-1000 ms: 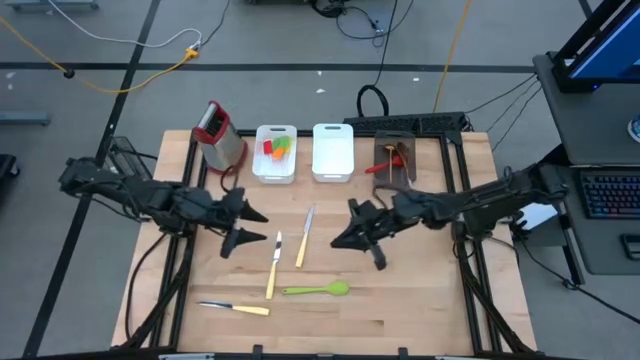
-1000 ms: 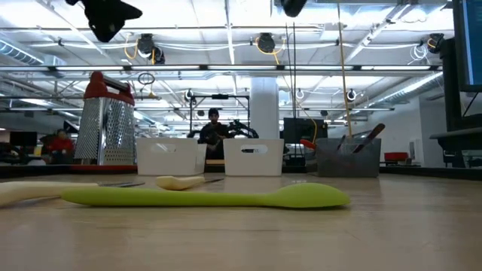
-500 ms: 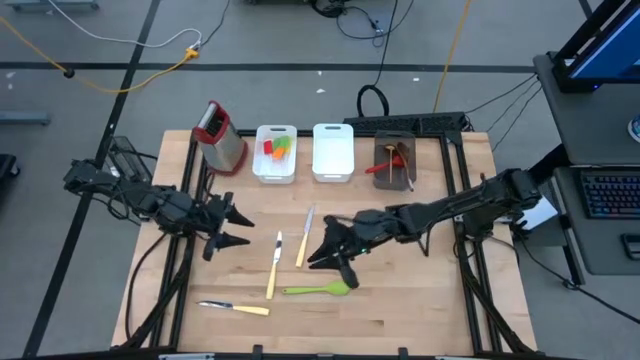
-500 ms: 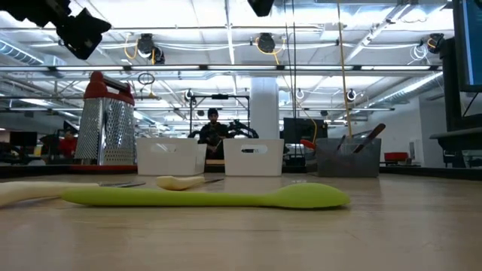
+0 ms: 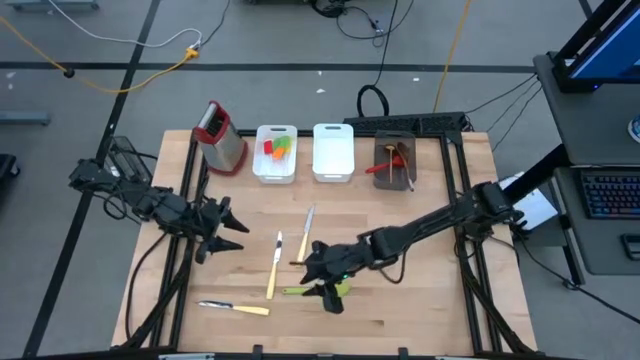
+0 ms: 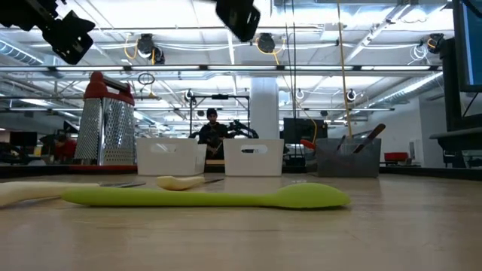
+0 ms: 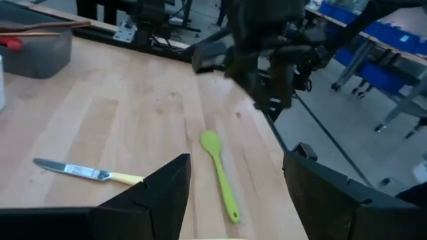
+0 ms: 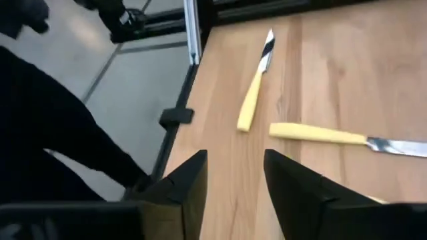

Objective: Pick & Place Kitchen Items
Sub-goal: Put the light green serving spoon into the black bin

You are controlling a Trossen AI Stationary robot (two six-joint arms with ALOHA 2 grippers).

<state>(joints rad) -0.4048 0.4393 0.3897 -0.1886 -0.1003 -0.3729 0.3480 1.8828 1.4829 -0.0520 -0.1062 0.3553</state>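
Your right gripper, fingers parted and empty, hovers over the green spoon lying mid-table; a low descent could knock it aside. Left gripper waits open.

Right end effector hides part of green spoon, seemingly.

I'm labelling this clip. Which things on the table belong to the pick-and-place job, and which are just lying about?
Job:
green spoon, under the open right gripper
three cream-handled knives
spatulas in the white bin
wooden spoons in the dark bin

Lying about:
box grater
second white bin
The left gripper is idle at the table's left.
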